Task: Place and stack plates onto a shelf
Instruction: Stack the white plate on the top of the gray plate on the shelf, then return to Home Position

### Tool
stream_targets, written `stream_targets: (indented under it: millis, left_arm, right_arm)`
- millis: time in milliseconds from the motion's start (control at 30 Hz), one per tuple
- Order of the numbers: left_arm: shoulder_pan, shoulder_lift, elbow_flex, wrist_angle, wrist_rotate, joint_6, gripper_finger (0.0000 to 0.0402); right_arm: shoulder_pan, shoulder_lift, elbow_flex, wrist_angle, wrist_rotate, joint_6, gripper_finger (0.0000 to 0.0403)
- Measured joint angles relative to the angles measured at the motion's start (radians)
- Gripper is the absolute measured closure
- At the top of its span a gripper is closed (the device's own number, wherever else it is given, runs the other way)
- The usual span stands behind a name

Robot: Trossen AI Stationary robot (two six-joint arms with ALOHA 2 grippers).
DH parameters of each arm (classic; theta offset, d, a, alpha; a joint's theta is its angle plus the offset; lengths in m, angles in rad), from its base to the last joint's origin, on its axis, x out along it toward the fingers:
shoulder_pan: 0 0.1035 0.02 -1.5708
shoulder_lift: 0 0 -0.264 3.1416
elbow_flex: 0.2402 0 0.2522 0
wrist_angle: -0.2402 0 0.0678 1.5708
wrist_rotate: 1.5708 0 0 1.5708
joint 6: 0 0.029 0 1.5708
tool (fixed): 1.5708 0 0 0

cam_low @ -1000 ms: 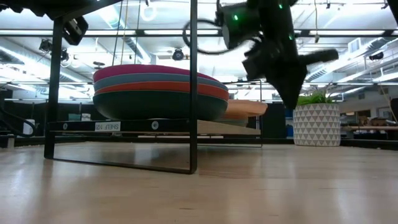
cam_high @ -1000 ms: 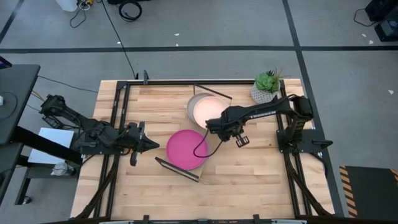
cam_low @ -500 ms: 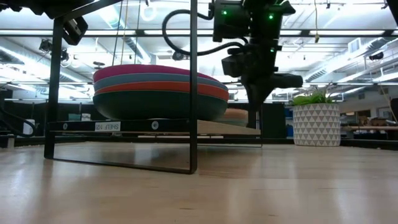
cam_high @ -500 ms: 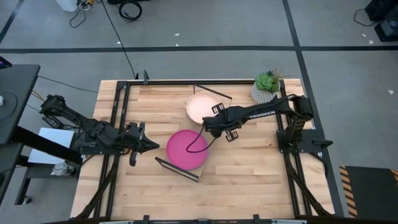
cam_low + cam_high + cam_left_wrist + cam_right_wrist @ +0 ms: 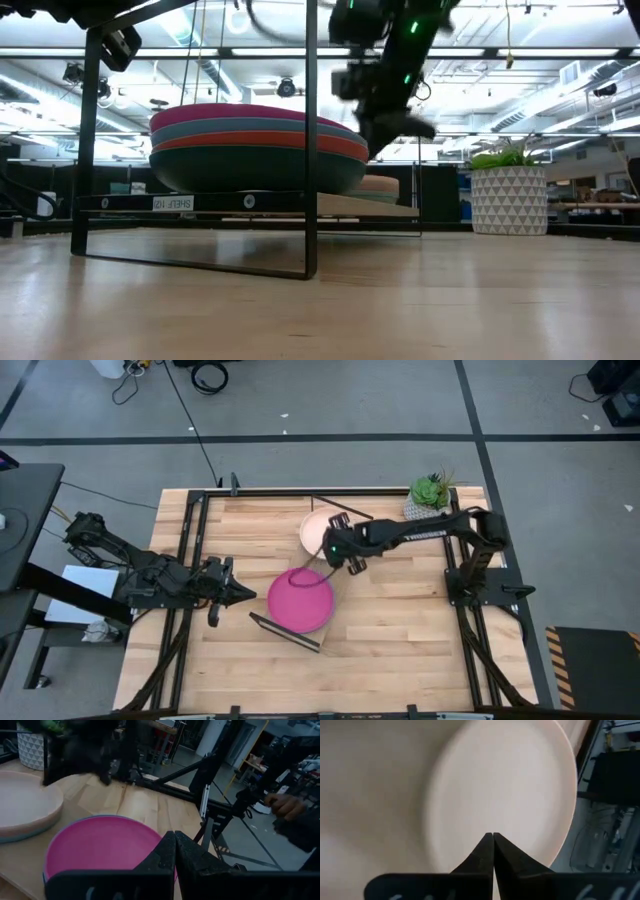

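Plates sit in two stacks on the shelf (image 5: pixel 335 628), which lies at an angle mid-table. I see the magenta plate (image 5: pixel 300 600) topping the stack nearer the left arm; in the low view that stack (image 5: pixel 258 150) shows magenta, teal, orange-red and dark teal layers from top to bottom. The cream plate (image 5: pixel 318 532) tops the second stack, toward the far edge of the table (image 5: pixel 400 640); the left wrist view shows a darker rim under it, colour I cannot tell.

Right tool (image 5: pixel 331 546) is over the near edge of the cream plate, its fingers (image 5: pixel 492 851) pressed together with nothing between them; its wrist view looks straight down on the cream surface. I cannot tell whether the tips touch the plate.

Left tool (image 5: pixel 243 593) waits just beside the magenta plate, well above the table, pinched to a point and empty.

Potted plant (image 5: pixel 430 500) stands at the far right corner. A person's hand (image 5: pixel 280 806) shows beyond the table in the left wrist view.
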Motion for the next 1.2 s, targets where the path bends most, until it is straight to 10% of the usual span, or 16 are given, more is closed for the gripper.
stream_targets:
  millis: [833, 1200]
  left_arm:
    - [0.003, -0.012, 0.0, -0.025, 0.018, 0.164, 0.0395]
    - [0.073, -0.235, -0.012, -0.18, 0.006, 0.253, 0.0395]
  right_arm:
    - [0.024, -0.111, -0.077, -0.034, -0.074, 0.269, 0.0396]
    - [0.048, -0.53, -0.561, 0.478, -0.166, 0.537, 0.0397]
